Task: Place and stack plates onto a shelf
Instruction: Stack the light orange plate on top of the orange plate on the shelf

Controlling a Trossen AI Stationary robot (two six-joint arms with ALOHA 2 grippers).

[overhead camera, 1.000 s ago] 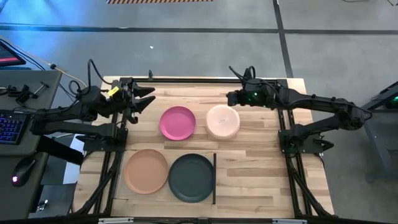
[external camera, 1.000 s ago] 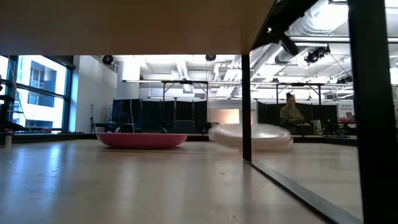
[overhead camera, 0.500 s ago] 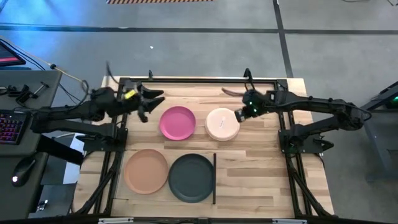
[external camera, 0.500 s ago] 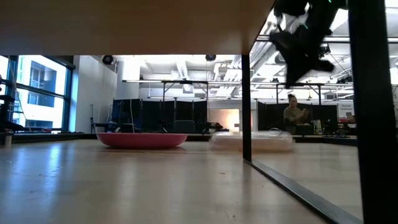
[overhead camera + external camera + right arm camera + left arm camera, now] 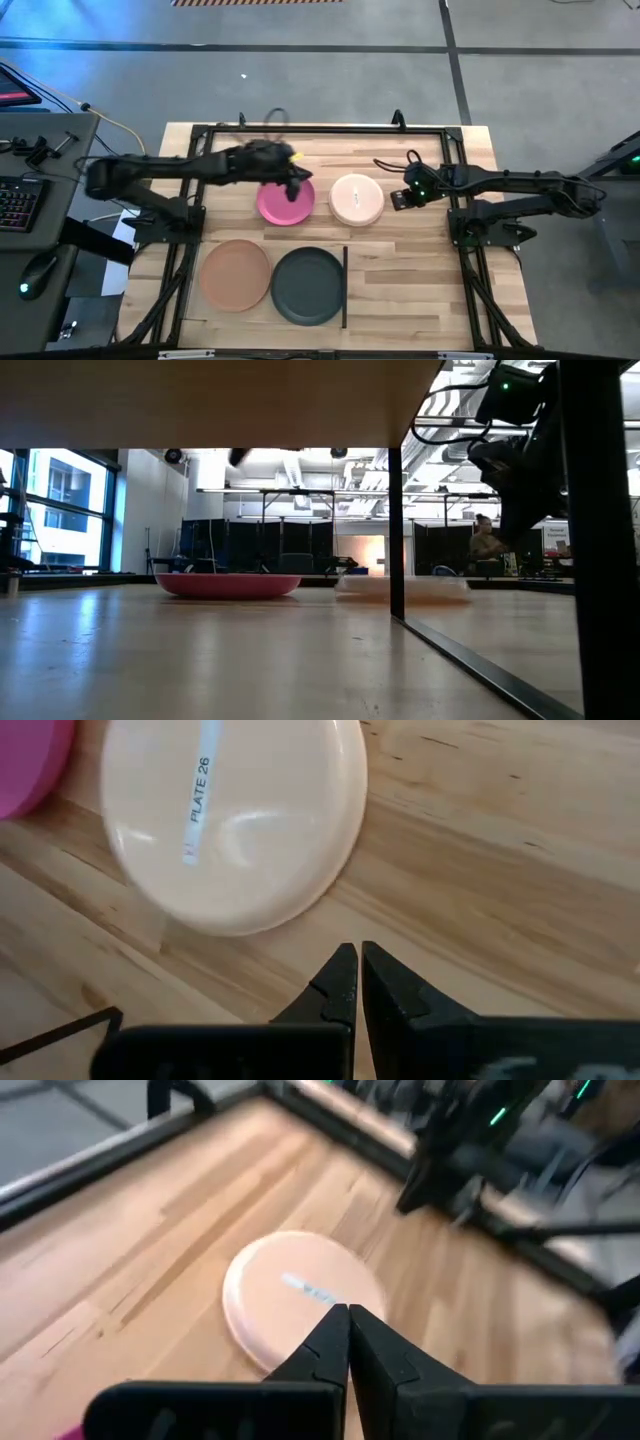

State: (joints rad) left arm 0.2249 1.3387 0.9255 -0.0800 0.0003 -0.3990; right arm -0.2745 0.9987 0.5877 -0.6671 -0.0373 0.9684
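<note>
With the tan plate (image 5: 235, 275) and black plate (image 5: 308, 285) on the shelf (image 5: 192, 312), unstacked, my clenched left end effector (image 5: 296, 183) and right end effector (image 5: 399, 198) flank the pink plate (image 5: 284, 201) and cream plate (image 5: 357, 198) on the bench (image 5: 420, 280).

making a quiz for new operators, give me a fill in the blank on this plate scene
1. The left gripper hovers over the ____ plate.
2. The label on the cream plate reads PLATE ____.
3. The right gripper has its fingers ____.
4. The tan plate lies beside the ____ plate.

Missing words: pink; 26; shut; dark grey
</note>
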